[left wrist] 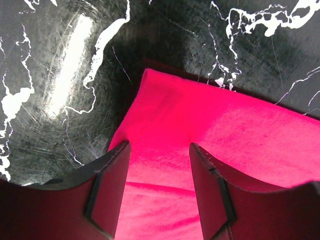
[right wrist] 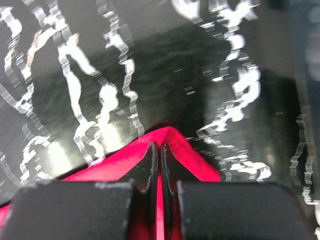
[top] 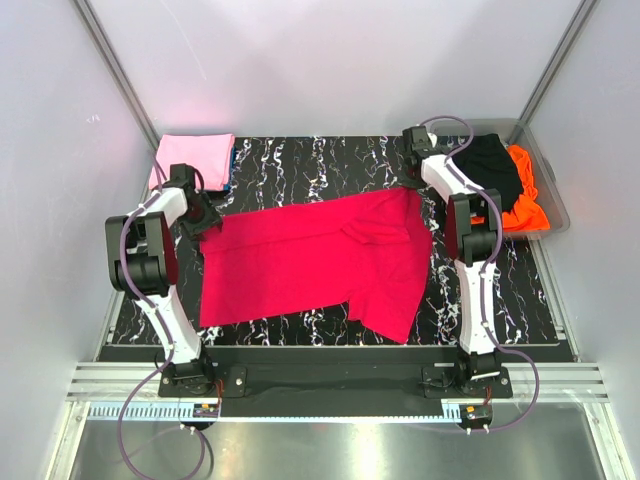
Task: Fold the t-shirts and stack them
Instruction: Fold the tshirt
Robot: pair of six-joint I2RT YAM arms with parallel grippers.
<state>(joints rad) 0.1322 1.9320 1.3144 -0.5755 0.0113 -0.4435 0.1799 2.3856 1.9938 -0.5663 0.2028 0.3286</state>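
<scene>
Two end effectors meet the crimson t-shirt (top: 320,255). The right end effector (right wrist: 159,150) is clenched on a thin far corner, and the left end effector (left wrist: 157,165) is part open over its left corner. The shirt lies flat mid-worktop (top: 300,160), with bare marble beyond its far edge. A folded pink t-shirt (top: 195,155) sits far left, and the black t-shirt (top: 490,165) and orange t-shirt (top: 527,207) fill the bin (top: 553,195) far right.
</scene>
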